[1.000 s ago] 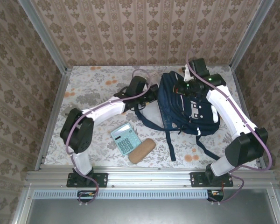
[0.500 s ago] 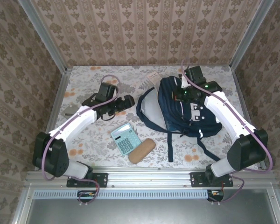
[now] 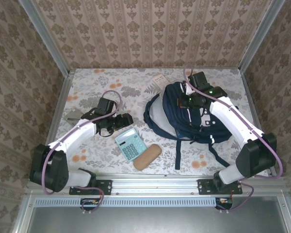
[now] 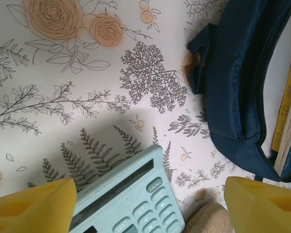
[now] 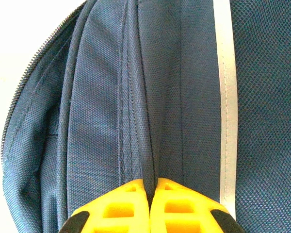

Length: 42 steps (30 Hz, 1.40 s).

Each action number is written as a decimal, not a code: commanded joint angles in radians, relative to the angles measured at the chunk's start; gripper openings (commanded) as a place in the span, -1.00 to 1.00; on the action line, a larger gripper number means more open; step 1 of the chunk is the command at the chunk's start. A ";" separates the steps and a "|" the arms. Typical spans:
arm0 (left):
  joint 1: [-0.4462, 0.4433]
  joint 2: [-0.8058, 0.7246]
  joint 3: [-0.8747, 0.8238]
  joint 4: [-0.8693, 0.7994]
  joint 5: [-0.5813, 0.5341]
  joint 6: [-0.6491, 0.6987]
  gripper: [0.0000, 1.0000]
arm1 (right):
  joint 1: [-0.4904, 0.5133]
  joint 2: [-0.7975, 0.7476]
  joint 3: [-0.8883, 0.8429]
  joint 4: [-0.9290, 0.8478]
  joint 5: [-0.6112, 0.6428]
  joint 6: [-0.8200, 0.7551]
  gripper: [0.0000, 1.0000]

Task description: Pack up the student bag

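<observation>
A large navy-blue fabric backpack (image 3: 194, 119) with white reflective stripes is laid flat on the right half of a floral-patterned table (image 3: 97, 82), and its main zipper is parted along the left side. A fold of its cloth is pinched between the 2 closed yellow fingers (image 5: 179, 204) of the right gripper (image 5: 150, 191). The left gripper (image 4: 148, 194) is held over the far end of a pale teal calculator (image 3: 131, 144), with its jaws spread wide and empty. A tan oval case (image 3: 147, 157) is seen just beside the calculator.
</observation>
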<state>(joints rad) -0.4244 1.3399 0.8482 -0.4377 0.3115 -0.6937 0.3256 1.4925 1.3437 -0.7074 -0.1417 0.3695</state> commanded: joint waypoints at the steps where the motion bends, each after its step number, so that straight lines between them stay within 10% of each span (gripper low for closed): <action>1: 0.004 0.048 -0.003 0.048 0.064 0.015 0.52 | 0.011 0.003 0.029 -0.028 0.032 -0.011 -1.00; 12: -0.059 0.280 0.273 -0.019 0.045 0.110 0.46 | 0.038 -0.006 0.034 -0.032 0.032 0.005 -1.00; 21: 0.019 0.143 0.125 -0.048 0.008 0.097 0.47 | 0.214 0.052 0.069 -0.121 0.225 -0.033 0.05; 31: 0.108 -0.017 -0.055 -0.080 0.000 0.034 0.41 | 0.486 0.182 -0.028 0.063 0.027 0.054 -0.08; 42: 0.087 -0.300 -0.305 0.009 -0.001 -0.190 0.41 | 0.505 0.400 0.017 0.210 -0.131 0.099 0.15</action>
<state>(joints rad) -0.3244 1.0569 0.5884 -0.4683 0.2996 -0.8021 0.8349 1.8580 1.3277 -0.5552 -0.2092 0.4477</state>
